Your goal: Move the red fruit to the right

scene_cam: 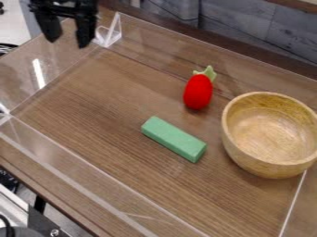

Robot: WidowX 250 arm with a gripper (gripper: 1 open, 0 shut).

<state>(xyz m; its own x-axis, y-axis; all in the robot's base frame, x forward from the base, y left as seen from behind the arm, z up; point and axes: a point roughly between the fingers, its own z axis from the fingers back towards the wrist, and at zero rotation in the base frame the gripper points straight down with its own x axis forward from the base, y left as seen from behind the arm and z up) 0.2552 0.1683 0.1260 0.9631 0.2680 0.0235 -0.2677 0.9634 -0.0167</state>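
Nearest the camera: clear acrylic wall (148,220) fencing the front edge of the wooden bench (87,111). Nothing resting against it.

Mid-bench: flat green block (172,138) lying at an angle, apart from everything else. Just right of it, empty wooden bowl (270,133), upright.

Slightly farther back: red fruit (197,90) lying on the bench surface, leafy stem pointing away from the camera. Close to the bowl's left rim, apparently not touching, though the gap is narrow. Not in the bowl. Free of any grip.

Far left corner: gripper (66,28) well apart from the fruit, pointing down, above the acrylic wall. Jaws apart, nothing between them.

Judgement on progress: not decidable from the present layout alone. Fruit sitting right of bench centre, hard by the bowl, with jaws empty and parked far off; consistent with placement finished and release made. Equally consistent with no grasp attempted yet. If already moved, nothing left but retreat. If not, everything left: approach, grasp, carry right, set down clear of the bowl.
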